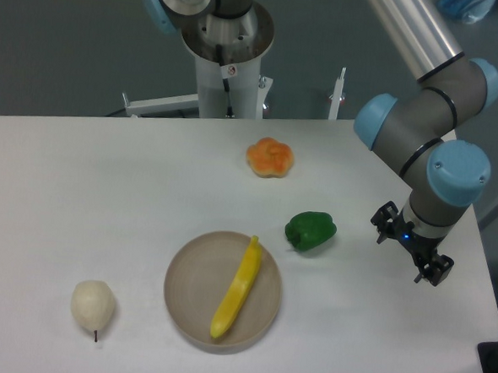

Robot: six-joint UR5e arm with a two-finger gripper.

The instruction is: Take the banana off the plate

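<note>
One arm [439, 122] bent, claw [411, 245] beside table edge

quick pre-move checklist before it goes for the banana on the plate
1. Banana lies on the plate, fully visible: ok.
2. Nothing covers the banana; its upper tip overhangs the plate rim: ok.
3. Gripper holds nothing: ok.
4. Jaws open wide enough for the banana: ok, they are fully open.
5. Gripper positioned over the banana: not ok, it is far to the right, near the table's right edge.
6. Path to the plate: the green pepper sits between gripper and plate; the pear and orange fruit are out of the way: cannot tell.
</note>
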